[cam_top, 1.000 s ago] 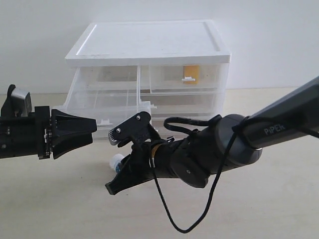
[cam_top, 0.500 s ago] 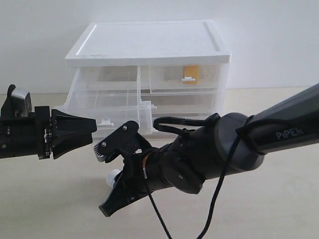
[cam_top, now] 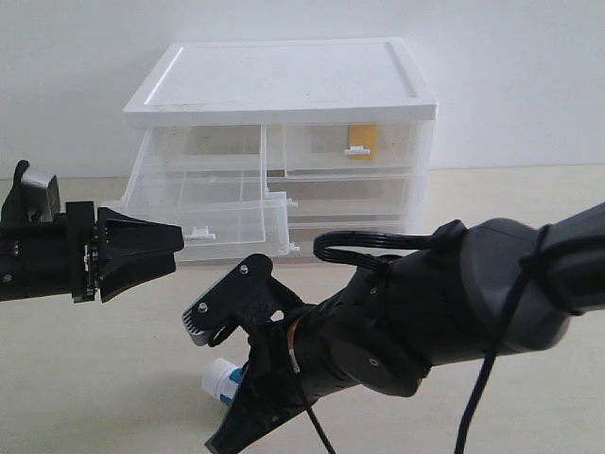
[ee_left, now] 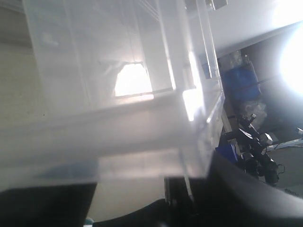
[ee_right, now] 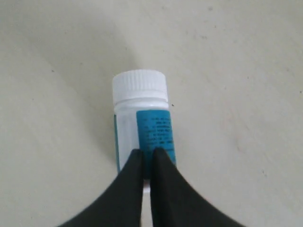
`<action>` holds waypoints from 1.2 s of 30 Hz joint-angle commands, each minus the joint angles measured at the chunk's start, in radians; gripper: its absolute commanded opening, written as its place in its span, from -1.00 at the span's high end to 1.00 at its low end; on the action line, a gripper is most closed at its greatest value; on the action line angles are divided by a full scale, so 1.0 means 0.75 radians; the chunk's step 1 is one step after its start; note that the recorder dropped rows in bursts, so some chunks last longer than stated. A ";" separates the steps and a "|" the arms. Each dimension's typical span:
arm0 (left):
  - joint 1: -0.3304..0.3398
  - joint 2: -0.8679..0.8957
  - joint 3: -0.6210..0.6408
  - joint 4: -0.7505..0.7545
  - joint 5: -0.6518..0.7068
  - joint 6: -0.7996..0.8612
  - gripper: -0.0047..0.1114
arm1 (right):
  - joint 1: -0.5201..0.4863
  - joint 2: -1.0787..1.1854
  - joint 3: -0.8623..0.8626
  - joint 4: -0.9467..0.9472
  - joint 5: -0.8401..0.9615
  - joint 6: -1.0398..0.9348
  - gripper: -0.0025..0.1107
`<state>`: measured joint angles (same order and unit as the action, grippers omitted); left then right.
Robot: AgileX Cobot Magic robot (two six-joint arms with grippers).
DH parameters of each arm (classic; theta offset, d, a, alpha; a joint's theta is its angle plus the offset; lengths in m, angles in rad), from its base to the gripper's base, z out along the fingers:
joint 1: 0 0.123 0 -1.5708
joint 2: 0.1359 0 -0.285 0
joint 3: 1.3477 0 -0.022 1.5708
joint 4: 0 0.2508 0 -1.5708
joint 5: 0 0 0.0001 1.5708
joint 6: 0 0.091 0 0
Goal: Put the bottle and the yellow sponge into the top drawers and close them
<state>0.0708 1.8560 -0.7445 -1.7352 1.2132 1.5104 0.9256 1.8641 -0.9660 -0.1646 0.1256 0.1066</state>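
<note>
The white bottle (cam_top: 224,381) (ee_right: 142,123), with a teal label, lies on its side on the table. My right gripper (cam_top: 221,443) (ee_right: 147,158) reaches across the middle and is shut, its tips over the bottle's label with nothing between them. The yellow sponge (cam_top: 363,137) sits inside the right top drawer (cam_top: 392,147), which is pushed in. The left top drawer (cam_top: 203,213) (ee_left: 118,127) is pulled far out and sags. My left gripper (cam_top: 178,249) (ee_left: 151,189) is open, just in front of that drawer's front edge near its tab handle (cam_top: 198,230).
The white-topped drawer unit (cam_top: 284,80) stands at the back against a white wall, with two full-width drawers (cam_top: 359,203) below the top pair. The right arm's bulk and black cable (cam_top: 378,241) fill the table's front right.
My right arm has swung down and toward the front. The bottle has shifted toward the front with it. The left arm and the open drawer have stayed put.
</note>
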 commanded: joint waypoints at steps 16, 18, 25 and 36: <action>0.007 -0.015 0.004 -0.012 0.010 0.000 0.01 | 0.001 0.086 0.017 -0.003 -0.194 -0.050 0.10; 0.007 -0.015 0.004 -0.012 0.010 0.000 0.01 | 0.001 0.120 0.017 -0.003 -0.201 -0.050 0.10; 0.007 -0.015 0.004 -0.012 0.010 0.000 0.01 | 0.001 0.135 0.017 -0.003 -0.195 -0.037 0.39; 0.007 -0.015 0.004 -0.012 0.010 -0.006 0.01 | 0.016 -0.023 0.017 0.000 0.031 -0.035 0.96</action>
<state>0.0708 1.8560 -0.7445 -1.7352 1.2132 1.5084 0.9275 1.9171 -0.9565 -0.1646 0.1083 0.0785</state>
